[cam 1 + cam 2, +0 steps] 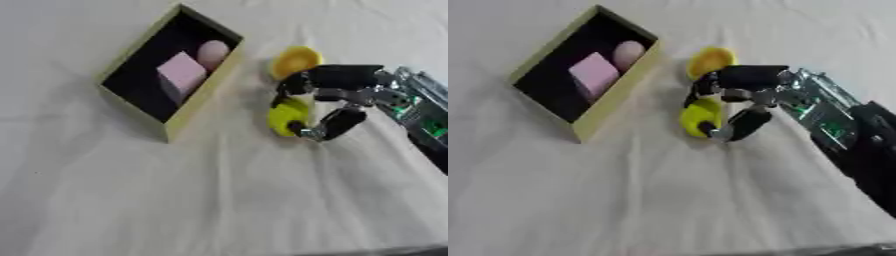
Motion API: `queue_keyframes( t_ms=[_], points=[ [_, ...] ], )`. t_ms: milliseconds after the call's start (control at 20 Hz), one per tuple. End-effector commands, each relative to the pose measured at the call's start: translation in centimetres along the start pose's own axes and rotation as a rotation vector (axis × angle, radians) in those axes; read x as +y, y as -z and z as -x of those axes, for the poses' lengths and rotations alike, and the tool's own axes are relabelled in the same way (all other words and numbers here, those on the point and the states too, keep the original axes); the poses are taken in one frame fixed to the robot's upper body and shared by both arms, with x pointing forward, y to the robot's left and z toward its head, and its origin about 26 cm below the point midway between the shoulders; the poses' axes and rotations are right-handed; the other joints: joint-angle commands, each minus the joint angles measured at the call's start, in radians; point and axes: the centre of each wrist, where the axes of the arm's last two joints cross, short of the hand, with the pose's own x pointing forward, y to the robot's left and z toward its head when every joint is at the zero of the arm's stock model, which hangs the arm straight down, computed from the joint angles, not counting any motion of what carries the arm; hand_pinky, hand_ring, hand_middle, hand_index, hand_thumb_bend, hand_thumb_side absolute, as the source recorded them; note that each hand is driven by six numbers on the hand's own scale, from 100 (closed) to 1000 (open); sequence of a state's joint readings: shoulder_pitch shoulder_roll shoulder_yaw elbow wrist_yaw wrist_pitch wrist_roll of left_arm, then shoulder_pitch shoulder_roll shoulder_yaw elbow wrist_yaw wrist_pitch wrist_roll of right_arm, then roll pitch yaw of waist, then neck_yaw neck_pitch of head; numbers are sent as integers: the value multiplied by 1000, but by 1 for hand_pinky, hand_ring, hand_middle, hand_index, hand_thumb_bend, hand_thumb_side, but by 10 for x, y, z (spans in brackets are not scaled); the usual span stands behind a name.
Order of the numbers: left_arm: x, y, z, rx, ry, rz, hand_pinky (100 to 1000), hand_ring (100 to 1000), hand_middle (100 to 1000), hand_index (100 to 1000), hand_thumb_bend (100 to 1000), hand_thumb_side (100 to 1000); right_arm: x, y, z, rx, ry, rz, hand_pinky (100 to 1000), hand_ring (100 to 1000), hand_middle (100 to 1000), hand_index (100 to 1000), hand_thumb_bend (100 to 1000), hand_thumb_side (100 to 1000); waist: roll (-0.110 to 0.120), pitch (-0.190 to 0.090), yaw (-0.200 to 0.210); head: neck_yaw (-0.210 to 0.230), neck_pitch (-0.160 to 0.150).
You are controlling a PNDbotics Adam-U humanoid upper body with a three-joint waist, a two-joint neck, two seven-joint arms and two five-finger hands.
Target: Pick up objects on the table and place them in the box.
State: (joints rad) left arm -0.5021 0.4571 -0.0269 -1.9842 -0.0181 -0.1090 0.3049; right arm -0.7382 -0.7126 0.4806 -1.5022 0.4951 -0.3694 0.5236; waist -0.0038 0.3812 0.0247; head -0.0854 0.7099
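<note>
White cloth [175, 200], wrinkled, covers the whole table; I see no room beyond it. My right hand [337, 100] sits just right of the box [197, 107], fingers and thumb curled around a yellow-green object [285, 117]. I judge grasping underway; next, lift and carry left into the box. A yellow object [294, 60] lies behind. Inside: pink block [182, 74], pink egg [213, 52].

Black right hand [741, 87], silver wrist, green-lit forearm.

surface: bench [131, 200] under a white cloth | cloth: soft wrinkles and folds across it | light: even, soft shadows | edge: dark strip at the lower right corner [833, 250]
</note>
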Motion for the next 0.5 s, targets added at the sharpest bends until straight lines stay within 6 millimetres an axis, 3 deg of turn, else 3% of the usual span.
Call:
queue_keyframes(
  t_ms=[50,400,500],
  points=[
    [3,4,-6,-25,3,5,743,761,727,894,168,565,-2,-5,4,17,1,8,852,859,599,767,100,342,2,-17,-1,1,-16],
    [2,4,-6,-24,0,7,742,761,725,893,163,566,2,-4,4,17,-11,35,830,830,570,734,100,220,2,-17,-2,-1,-18],
    [2,4,-6,-23,-1,8,742,760,724,893,161,568,3,-3,4,18,-20,41,824,823,561,722,100,113,2,-17,-1,-1,-17]
  ],
)
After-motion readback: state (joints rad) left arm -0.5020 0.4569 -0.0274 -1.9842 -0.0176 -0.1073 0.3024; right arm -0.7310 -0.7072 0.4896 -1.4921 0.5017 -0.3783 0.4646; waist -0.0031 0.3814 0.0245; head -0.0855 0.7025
